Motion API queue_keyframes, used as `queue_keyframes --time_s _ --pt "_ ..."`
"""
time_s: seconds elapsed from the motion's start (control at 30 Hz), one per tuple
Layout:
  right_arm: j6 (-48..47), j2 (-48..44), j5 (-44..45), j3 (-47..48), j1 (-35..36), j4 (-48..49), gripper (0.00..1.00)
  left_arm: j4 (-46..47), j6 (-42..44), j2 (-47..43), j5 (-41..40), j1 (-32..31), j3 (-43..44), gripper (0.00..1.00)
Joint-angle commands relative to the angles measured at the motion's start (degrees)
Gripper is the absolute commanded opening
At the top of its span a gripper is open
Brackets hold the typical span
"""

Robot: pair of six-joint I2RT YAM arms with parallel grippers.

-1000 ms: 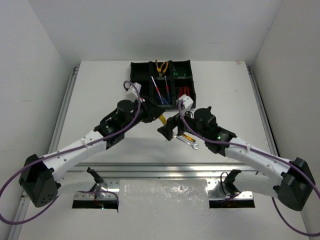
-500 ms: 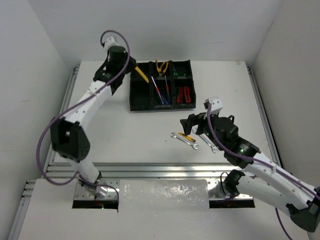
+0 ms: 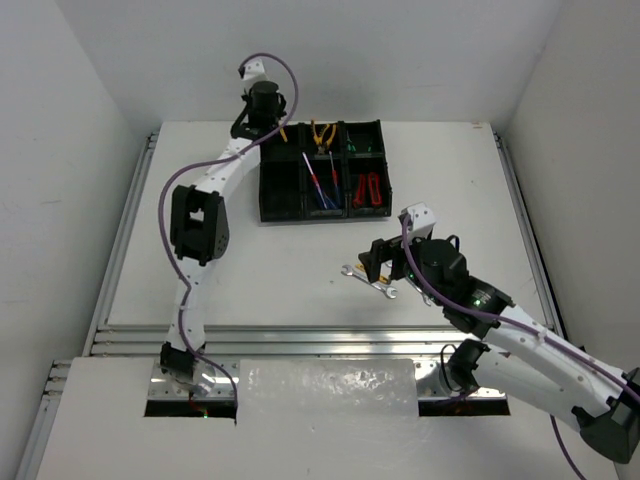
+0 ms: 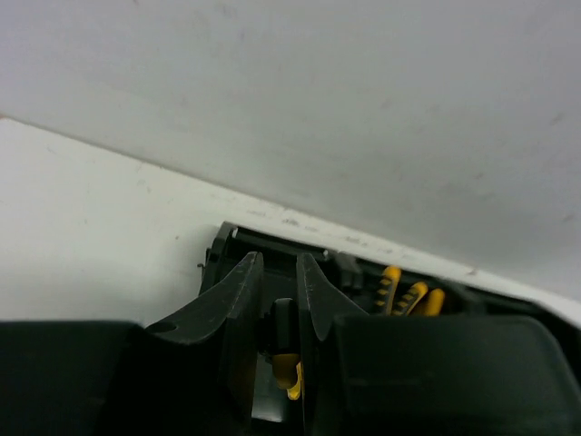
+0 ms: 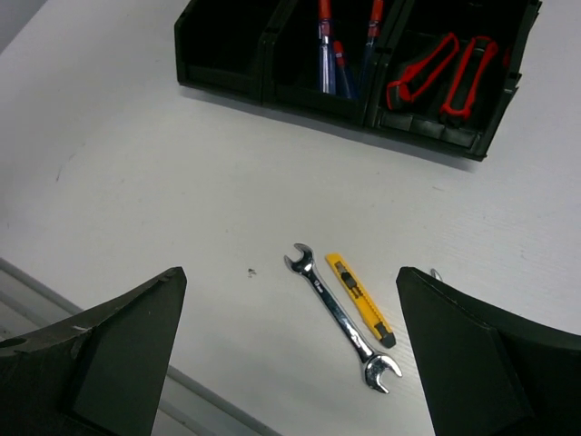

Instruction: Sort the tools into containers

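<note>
At the back-left compartment of the organiser tray (image 3: 262, 212): I have the left gripper (image 4: 279, 265) hanging just above it, with the arm stretched along the tray's left side.
Left gripper state: jaws pressed nearly together, pinching a yellow-and-black tool (image 4: 285, 365). Too little of it shows between the fingers for me to name its kind.
Why held there: my judgement is that it sits over this compartment so that letting go drops the tool inside the walls.
Back-middle compartment: yellow-handled pliers (image 3: 322, 133), next door to my drop point.
Front row: blue and red screwdrivers (image 3: 320, 185) are in the middle and red-handled cutters (image 3: 367, 188) on the right. Each kind keeps to its own compartment, which explains the long reach.
Right gripper (image 5: 290, 272) state: spread fully wide and gripping nothing.
Why placed there: it hovers over the loose tools, and I judge the wide spread is meant to straddle one of them.
Loose tools: a silver wrench (image 5: 340, 318) and a yellow utility knife (image 5: 360, 301) lie side by side on the table (image 5: 136, 182), almost touching and well short of the tray front.
Risk, my estimate: closing on the wrench may also catch the knife.
</note>
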Motion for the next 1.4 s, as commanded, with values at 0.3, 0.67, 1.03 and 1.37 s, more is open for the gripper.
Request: queue_keyframes --time_s 0.3,0.67,1.03,1.37 --pt "0.1 1.6 -5.6 -0.3 0.0 3.7 0.99 4.6 0.1 10.0 12.2 2.5 8.8 0.00" --pt "0.1 5.2 -1.0 2.3 0.0 -0.8 0.99 -5.4 -5.7 10.2 21.7 5.4 10.9 0.28" --pt "-3.3 11.8 4.0 4.2 -0.3 -4.5 0.99 -12.7 -9.6 0.3 23.8 6.8 11.6 0.74" --pt "-12.5 33.2 -10.4 13.7 -13.7 -12.0 0.59 -10.4 -14.0 -40.1 26.8 1.6 -30.0 0.81"
